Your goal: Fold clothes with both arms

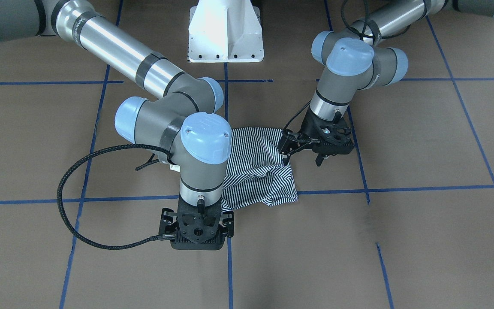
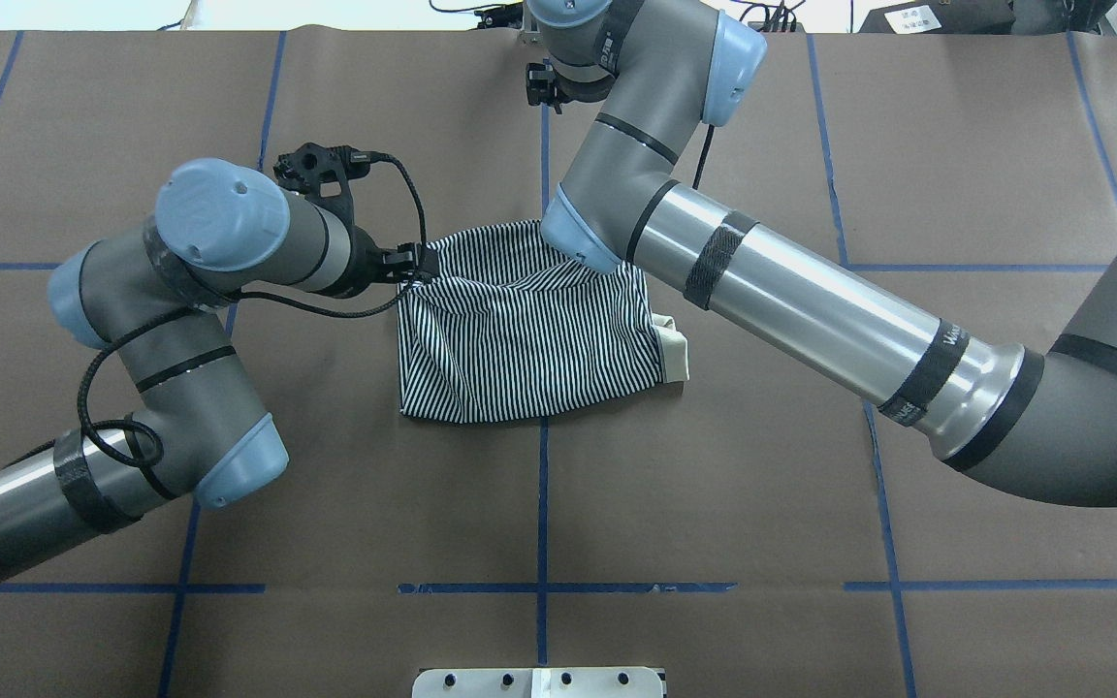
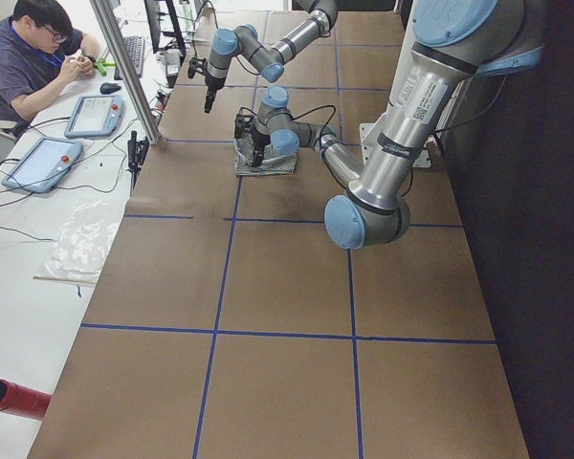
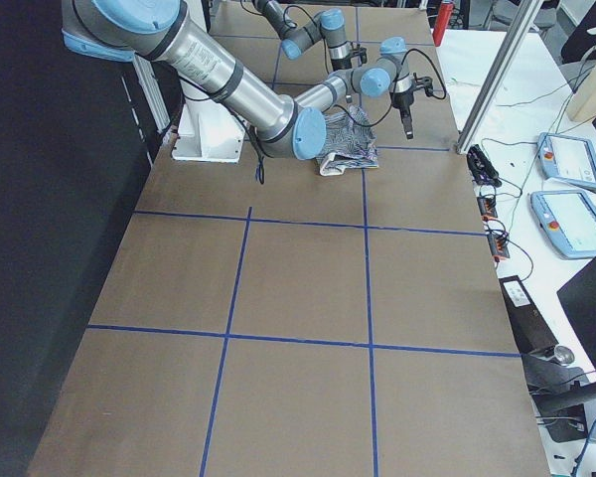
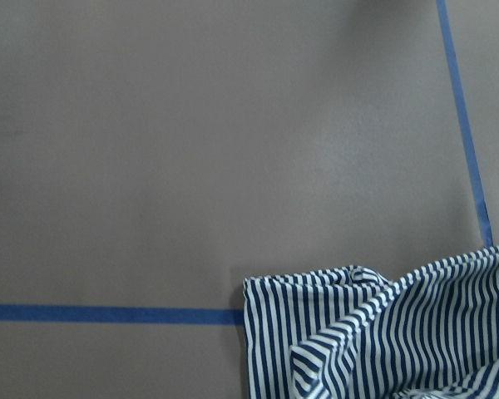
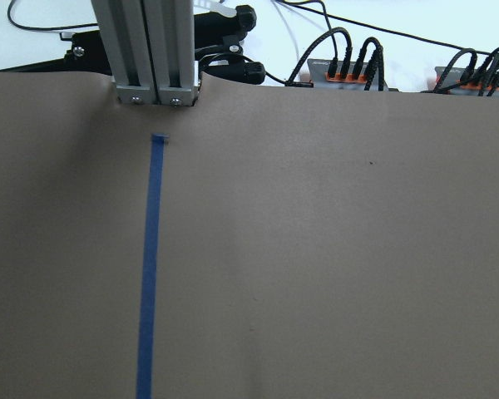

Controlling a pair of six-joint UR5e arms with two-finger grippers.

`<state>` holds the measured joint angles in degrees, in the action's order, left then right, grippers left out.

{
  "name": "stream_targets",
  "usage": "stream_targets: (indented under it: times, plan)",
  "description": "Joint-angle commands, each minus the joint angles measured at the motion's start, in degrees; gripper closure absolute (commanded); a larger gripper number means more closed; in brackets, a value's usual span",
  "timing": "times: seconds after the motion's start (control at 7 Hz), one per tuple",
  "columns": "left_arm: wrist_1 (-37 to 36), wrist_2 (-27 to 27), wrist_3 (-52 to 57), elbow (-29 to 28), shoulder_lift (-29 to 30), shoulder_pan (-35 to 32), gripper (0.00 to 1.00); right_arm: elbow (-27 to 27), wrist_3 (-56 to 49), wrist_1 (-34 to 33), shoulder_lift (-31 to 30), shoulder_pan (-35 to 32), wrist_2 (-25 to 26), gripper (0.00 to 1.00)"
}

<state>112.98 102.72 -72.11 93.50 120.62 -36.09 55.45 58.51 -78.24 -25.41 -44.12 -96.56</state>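
Now risks bunching the polo shirt (image 2: 520, 349): left jaws open above one corner alone, right jaws, opening impossible to tell, hovering well clear.

The table (image 2: 714, 504) lies open on the robot's side of the shirt (image 2: 520, 339) — the right arm (image 2: 791, 301) slants over its far corner, the left arm (image 2: 229, 233) flanks its left.

My feeds show a papered table (image 2: 714, 465) gridded in blue tape (image 2: 542, 504), a white pedestal (image 1: 225, 32) at its robot-side edge, and beyond the opposite edge a person (image 3: 24, 62), two pendants (image 3: 94, 115), a red tube (image 3: 17, 398).
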Motion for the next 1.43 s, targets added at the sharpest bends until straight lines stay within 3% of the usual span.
stream_targets:
  times: [0.0, 0.29, 0.86, 1.14, 1.29]
  plan:
    - [-0.6, -3.5, -2.1, -0.1, 0.6, 4.7, 0.0, 4.8, -0.2, -0.1, -3.0, -0.2, -1.1, 0.0]
    - [-5.7, -5.4, -2.0, -0.6, 1.7, 6.6, 0.0, 6.7, 0.0, -0.1, -4.6, -0.2, -1.1, 0.0]
    - [-4.8, -5.7, -1.5, -9.6, 6.2, 4.1, 0.0, 6.7, -0.2, 0.0, -4.8, -0.2, -1.2, 0.0]
    - [-2.8, -5.5, 1.9, -22.3, 13.7, -1.7, 0.0, 6.7, -0.3, 0.1, -4.9, -0.3, -1.2, 0.0]
    - [2.5, -5.3, 5.5, -27.7, 14.7, -4.8, 0.0, 6.7, -0.4, 0.2, -4.9, -0.3, -1.3, 0.0]
